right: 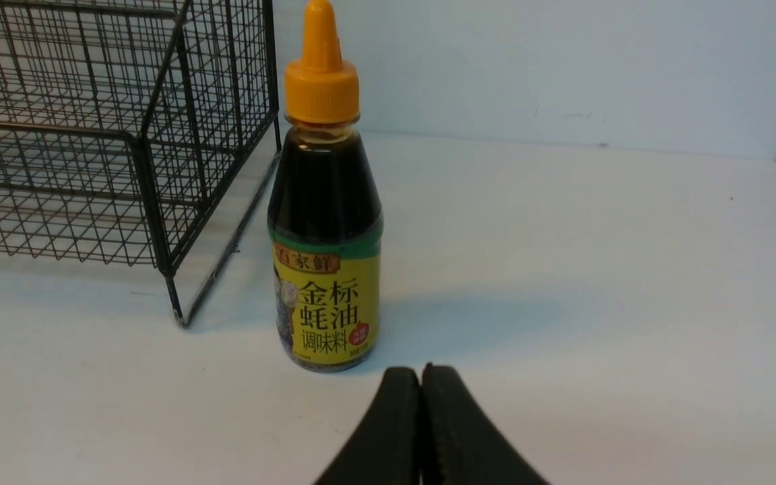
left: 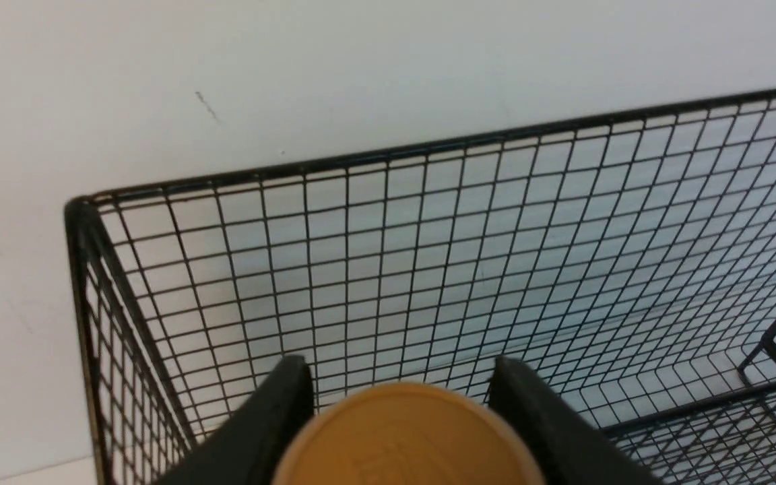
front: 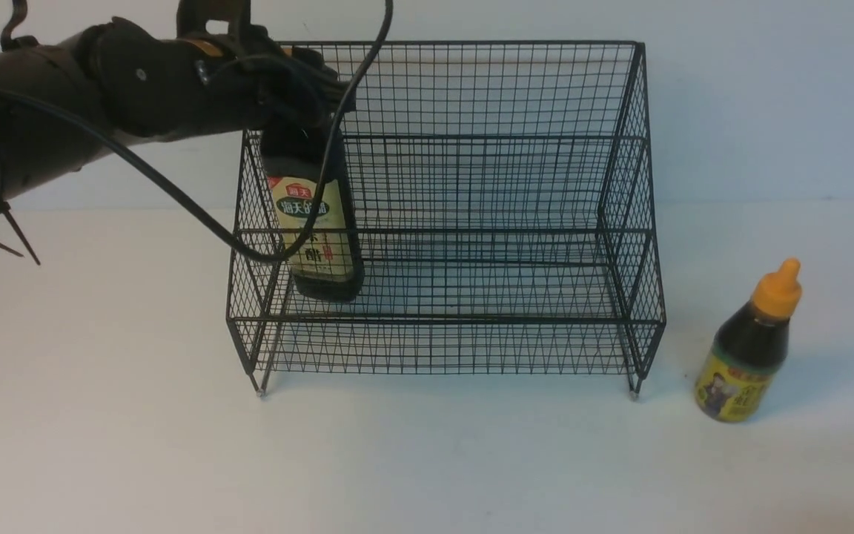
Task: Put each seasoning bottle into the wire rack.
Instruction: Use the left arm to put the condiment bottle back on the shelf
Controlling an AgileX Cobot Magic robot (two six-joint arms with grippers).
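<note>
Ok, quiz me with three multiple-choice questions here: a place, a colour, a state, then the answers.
1. Relative to the wire rack, the short bottle stands: A inside; B on the table to its right; C on top.
2. Its nozzle cap is: A orange; B red; C green.
3. The right jaws are: A wide open; B shut, empty; C gripping it.
Answers: B, it stands outside the rack; A, plainly orange; B, the pads touch, nothing between.
</note>
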